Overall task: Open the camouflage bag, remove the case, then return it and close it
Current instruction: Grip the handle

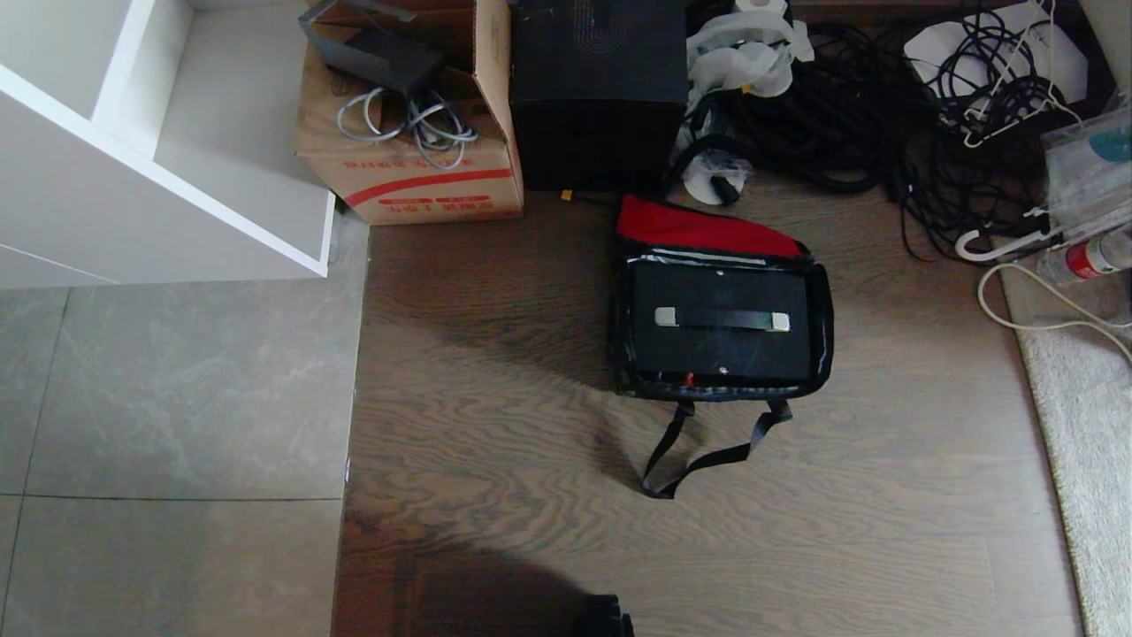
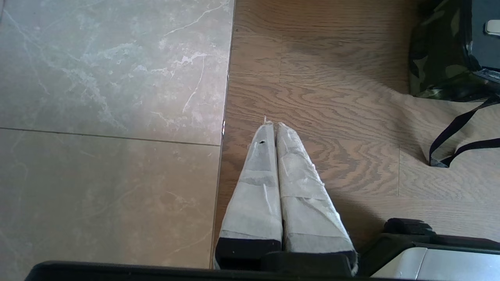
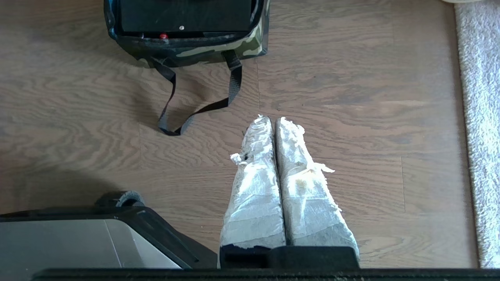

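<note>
The camouflage bag (image 1: 822, 327) sits on the wooden floor with its lid folded back, showing the red lining (image 1: 699, 228). Inside it lies the black case (image 1: 721, 320), flat, with a black handle on silver ends. The bag's black strap (image 1: 707, 451) trails on the floor toward me. In the right wrist view the bag (image 3: 218, 48) and the case (image 3: 183, 15) lie well ahead of my right gripper (image 3: 272, 119), which is shut and empty above bare floor. My left gripper (image 2: 274, 125) is shut and empty too, with the bag's corner (image 2: 433, 58) far off to its side.
A brown cardboard box with a red stripe (image 1: 416, 133) and a tall black box (image 1: 600, 88) stand behind the bag. Tangled black cables (image 1: 884, 115) lie at the back right. A white cabinet (image 1: 159, 150) stands over grey tiles on the left, a pale rug (image 1: 1079, 416) on the right.
</note>
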Robot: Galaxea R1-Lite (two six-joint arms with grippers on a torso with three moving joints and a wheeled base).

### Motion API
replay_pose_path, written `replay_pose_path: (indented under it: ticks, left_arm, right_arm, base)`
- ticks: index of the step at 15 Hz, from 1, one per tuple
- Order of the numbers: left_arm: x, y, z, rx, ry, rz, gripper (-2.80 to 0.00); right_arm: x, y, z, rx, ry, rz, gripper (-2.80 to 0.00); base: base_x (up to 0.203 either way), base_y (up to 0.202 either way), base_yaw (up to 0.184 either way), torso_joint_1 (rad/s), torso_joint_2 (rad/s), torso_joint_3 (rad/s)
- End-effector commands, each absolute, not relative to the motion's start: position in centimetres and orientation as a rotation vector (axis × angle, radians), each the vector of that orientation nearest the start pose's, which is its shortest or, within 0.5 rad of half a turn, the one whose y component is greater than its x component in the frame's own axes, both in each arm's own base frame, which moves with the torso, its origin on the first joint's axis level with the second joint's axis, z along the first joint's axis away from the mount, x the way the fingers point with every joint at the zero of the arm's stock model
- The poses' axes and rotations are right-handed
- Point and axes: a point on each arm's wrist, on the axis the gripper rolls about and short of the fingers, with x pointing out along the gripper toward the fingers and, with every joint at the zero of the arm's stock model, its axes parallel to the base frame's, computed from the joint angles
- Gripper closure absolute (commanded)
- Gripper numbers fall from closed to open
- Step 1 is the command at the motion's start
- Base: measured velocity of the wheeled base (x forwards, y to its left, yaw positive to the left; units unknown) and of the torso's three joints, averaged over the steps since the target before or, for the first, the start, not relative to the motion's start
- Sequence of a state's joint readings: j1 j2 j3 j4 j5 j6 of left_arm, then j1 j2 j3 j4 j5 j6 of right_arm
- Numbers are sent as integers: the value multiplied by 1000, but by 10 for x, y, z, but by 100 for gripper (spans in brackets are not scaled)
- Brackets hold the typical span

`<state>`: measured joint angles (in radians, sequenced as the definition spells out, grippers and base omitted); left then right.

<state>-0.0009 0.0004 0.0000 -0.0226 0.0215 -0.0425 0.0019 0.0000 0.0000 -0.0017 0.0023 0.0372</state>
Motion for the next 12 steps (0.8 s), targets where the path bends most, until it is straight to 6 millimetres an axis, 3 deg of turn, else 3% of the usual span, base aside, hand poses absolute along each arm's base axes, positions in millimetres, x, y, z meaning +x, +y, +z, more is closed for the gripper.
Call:
replay_pose_path:
  ticks: [1,3,6,8,12]
  left_arm:
    - [-22,1,75,-43,-15,21,0]
    - [-22,1,76,-43,-15,21,0]
    - [-22,1,75,-43,-15,21,0]
    - [-22,1,76,-43,-16,21,0]
    - [-22,1,75,-43,-15,21,0]
  right_arm:
    - [-23,0,78,19,-8,8,0]
    - [-33,1,107,9,-74,36,0]
    - [-58,2,193,2,-81,99,0]
    - [-37,4,223,21,175,166,0]
    - [51,8,244,78,586,303,0]
  base:
    - [0,0,0,0,0,0]
    - [0,0,0,0,0,0]
    - [0,0,0,0,0,0]
    - [0,0,0,0,0,0]
    - [0,0,0,0,0,0]
